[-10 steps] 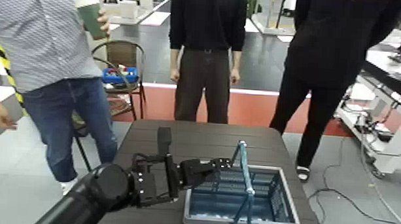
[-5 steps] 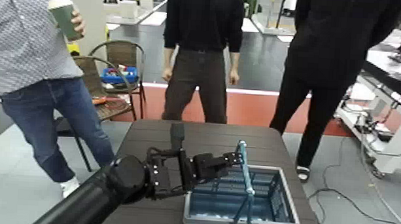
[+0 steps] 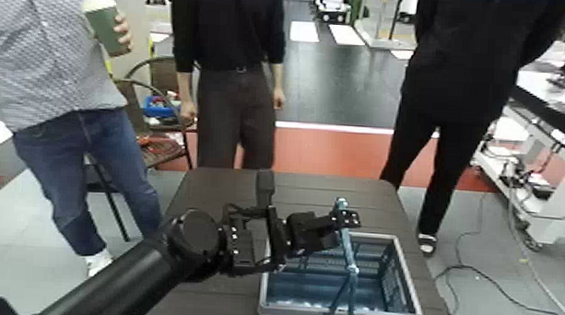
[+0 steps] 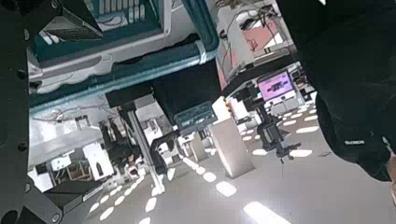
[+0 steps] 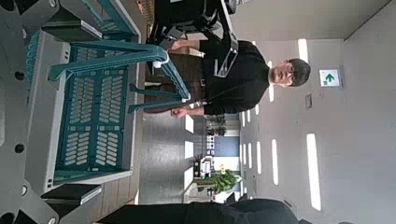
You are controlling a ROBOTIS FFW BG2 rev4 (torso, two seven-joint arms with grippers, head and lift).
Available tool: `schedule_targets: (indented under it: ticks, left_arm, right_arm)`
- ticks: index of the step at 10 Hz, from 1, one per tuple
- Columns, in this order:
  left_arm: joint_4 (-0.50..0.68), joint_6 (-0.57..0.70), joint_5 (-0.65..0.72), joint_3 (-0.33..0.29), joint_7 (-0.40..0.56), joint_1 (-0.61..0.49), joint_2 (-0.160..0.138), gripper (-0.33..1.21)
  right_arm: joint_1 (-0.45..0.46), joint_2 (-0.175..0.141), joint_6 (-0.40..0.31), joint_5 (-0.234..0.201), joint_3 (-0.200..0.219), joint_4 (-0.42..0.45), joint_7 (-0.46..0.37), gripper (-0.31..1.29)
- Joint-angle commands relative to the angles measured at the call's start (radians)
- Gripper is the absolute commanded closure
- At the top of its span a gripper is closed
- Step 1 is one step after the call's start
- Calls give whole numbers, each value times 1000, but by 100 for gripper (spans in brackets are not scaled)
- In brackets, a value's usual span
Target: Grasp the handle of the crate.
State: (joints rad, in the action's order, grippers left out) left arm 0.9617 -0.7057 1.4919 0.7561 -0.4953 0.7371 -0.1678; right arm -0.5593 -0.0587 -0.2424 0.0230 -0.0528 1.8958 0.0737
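With your left tool (image 3: 347,220) spread open at the basket handle (image 3: 348,255), above the crate (image 3: 412,304) by the desk's (image 3: 215,197) near right corner, centre the bar before closing, right tool (image 5: 79,112) idle beside the crate.

Lab-like hall, equipment bench (image 3: 560,137), cables (image 3: 511,264), ceiling lights (image 5: 314,173)

A dark brown slatted surface (image 3: 201,194) stands on a pale grey floor (image 3: 481,225) crossed by a brick-red strip (image 3: 314,150), with dark woven chairs (image 3: 165,144), a white metal workbench (image 3: 543,155) beyond, and long white ceiling lights (image 5: 314,172) overhead.
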Motion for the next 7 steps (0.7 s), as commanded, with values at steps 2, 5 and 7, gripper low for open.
schedule_targets:
  ticks: [2,5,7]
  left_arm:
    - [-12,-12,65,48,-14,21,8,17]
    - [-28,-11,74,66,-14,21,13,30]
    - [-38,-3,79,71,-14,24,14,81]
  right_arm:
    - [4,-3,0,0,-2,-3,1,15]
    - [6,-3,-5,2,-1,-3,1,15]
    - [7,-4,-6,2,-2,-6,1,15]
